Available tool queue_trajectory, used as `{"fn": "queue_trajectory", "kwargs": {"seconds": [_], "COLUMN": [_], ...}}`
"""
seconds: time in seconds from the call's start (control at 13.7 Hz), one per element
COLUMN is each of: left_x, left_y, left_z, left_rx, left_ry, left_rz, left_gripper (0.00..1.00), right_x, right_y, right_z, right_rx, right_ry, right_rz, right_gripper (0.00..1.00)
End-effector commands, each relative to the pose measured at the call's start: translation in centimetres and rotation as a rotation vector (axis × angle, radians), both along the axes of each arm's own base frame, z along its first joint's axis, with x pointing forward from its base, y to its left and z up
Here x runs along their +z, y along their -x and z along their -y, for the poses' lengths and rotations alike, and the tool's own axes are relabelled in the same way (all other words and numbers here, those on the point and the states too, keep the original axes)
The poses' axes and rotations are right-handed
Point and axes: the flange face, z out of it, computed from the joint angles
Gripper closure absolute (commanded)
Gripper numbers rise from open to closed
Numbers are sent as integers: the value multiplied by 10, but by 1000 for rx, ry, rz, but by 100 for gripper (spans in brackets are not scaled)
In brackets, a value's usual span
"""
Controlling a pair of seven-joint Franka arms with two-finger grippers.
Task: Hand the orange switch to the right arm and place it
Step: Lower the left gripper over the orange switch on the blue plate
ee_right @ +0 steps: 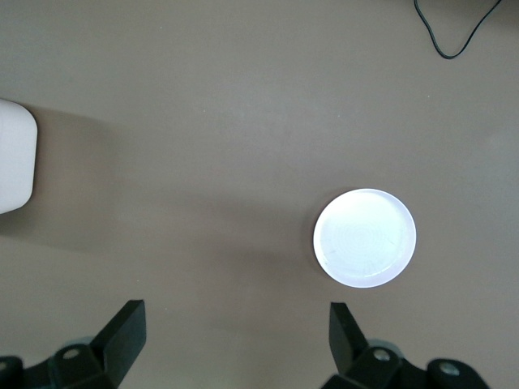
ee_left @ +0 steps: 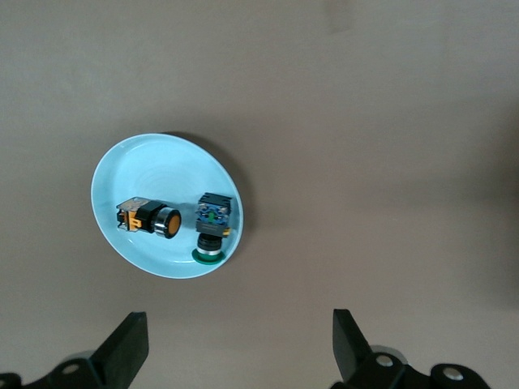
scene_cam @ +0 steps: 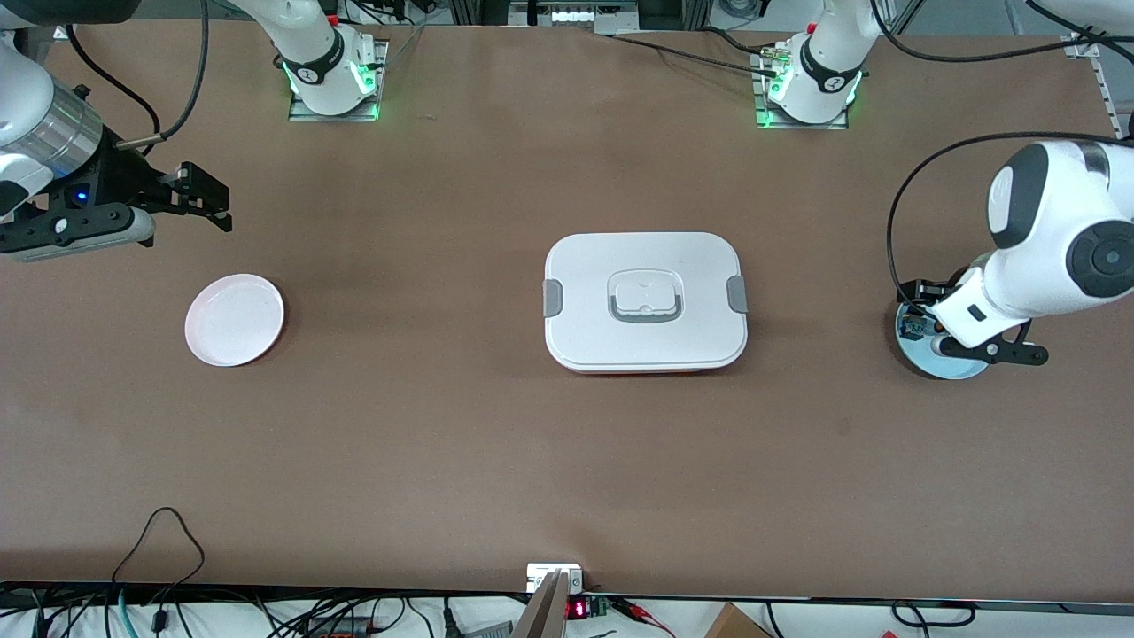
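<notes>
The brown table point(scene_cam: 443, 461) carries, at its middle, a closed white lidded container point(scene_cam: 645, 301) with grey side clips. Toward the right arm's end of the table lies an empty white plate point(scene_cam: 235, 319), and near the edge at the left arm's end sits a pale blue dish point(ee_left: 130, 174). In that dish lie the orange switch point(ee_left: 147, 218) on its side and, just beside it, a blue-green and black switch point(ee_left: 212, 227). The left gripper point(ee_left: 239, 344) hangs over the dish with its fingers spread and nothing between them; the right gripper point(ee_right: 235, 340) hovers near the table's edge at its own end, over bare table beside the white plate, also spread and empty. By my reading nothing is done yet: the grasp, the handover to the right arm and the placing, presumably on the white plate, all remain. The front view hides most of the dish under the left arm's wrist; only the left wrist view shows both switches clearly, while the right wrist view confirms the plate is bare.
</notes>
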Motion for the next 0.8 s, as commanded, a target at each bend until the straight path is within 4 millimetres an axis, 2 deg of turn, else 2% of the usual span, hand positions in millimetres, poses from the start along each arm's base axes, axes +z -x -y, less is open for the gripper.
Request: {"fn": "queue_trajectory", "kwargs": {"seconds": [0.0,0.15,0.44,0.58,0.73], "left_x": [-16,-36,-76,-92,-103], "left_y": [-6,-3,3,6,11], "left_z": [-45,-80,-135,-152,-161], "left_rx": [-49,-60,-128,-139,-124], "left_ry": [16,48,107,153,240], "left_rz": [4,-14,-9,-2,8], "left_gripper": [0,0,0,0,0], "right_x": [6,6,6,6,6], "right_y": [2,2,2,3,3], "right_z": [-2,-3,-3,-7,-7], "right_rx": [-8,-6,-6,0,0], "right_ry": [-12,-14,-14,-14,-14], "right_rz": [-4,-4,-4,-4,-3], "right_gripper": [0,0,0,0,0]}}
